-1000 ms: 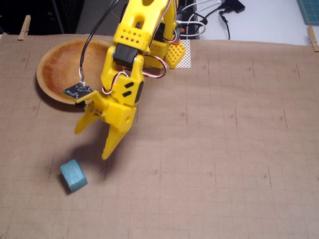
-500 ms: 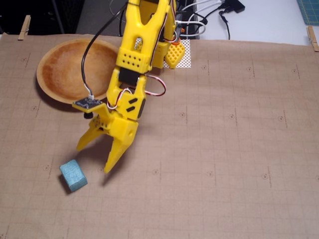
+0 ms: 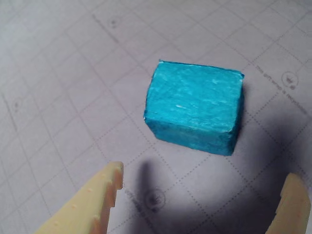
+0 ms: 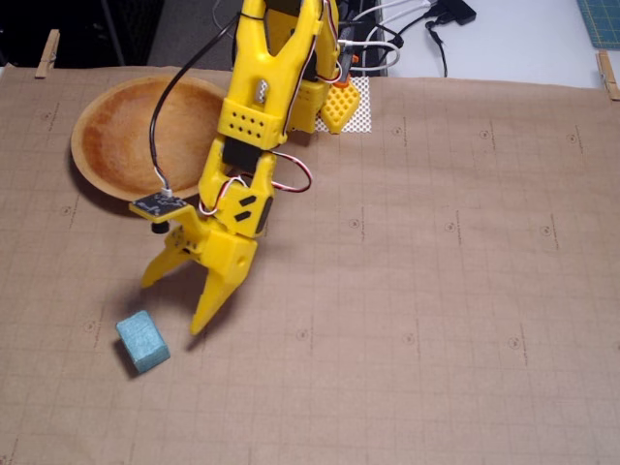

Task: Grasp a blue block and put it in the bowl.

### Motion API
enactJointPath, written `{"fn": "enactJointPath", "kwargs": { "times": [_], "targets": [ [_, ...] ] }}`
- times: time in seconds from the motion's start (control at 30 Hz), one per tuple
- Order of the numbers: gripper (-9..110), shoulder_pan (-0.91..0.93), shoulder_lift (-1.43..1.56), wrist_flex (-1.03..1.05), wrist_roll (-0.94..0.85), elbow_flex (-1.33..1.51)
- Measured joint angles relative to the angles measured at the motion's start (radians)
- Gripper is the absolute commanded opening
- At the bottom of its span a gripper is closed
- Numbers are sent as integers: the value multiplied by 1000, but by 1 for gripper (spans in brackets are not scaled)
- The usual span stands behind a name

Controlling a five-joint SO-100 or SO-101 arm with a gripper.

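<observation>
Low on the left of the fixed view, the blue block (image 4: 142, 341) lies flat on the brown gridded paper (image 4: 436, 291) that covers the bench, turned at a slant to the printed grid lines and touching nothing else. Its faces look rough and matte, and in the wrist view the blue block (image 3: 195, 107) fills the middle of the picture, with a dark shadow on the paper to its right and below it. Just up and to the right of the block in the fixed view hangs the yellow end effector (image 4: 172, 302), its two fingers spread wide apart and pointing down toward the paper, with nothing between them; the block sits just outside the gap, close to the longer finger's tip but apart from it. In the wrist view the two pale yellow fingertips (image 3: 105, 187) come in from the lower edge, one at the lower left and one at the lower right corner, with the block ahead of them and bare paper between. A small dark circuit board (image 4: 159, 205) with a black cable sits on the left side of the arm above the fingers. Farther up and left, well apart from the block, the wooden bowl (image 4: 107, 136) rests on the paper, partly hidden on its right by the yellow arm (image 4: 262, 87).
</observation>
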Motion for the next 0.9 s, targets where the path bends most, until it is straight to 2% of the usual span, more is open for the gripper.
{"fn": "enactJointPath", "kwargs": {
  "times": [0.37, 0.57, 0.9],
  "targets": [
    [43, -6, -51, -6, 0, -2],
    [52, -20, -133, -15, -8, -86],
    [53, -48, -264, -21, -9, -245]
  ]
}}
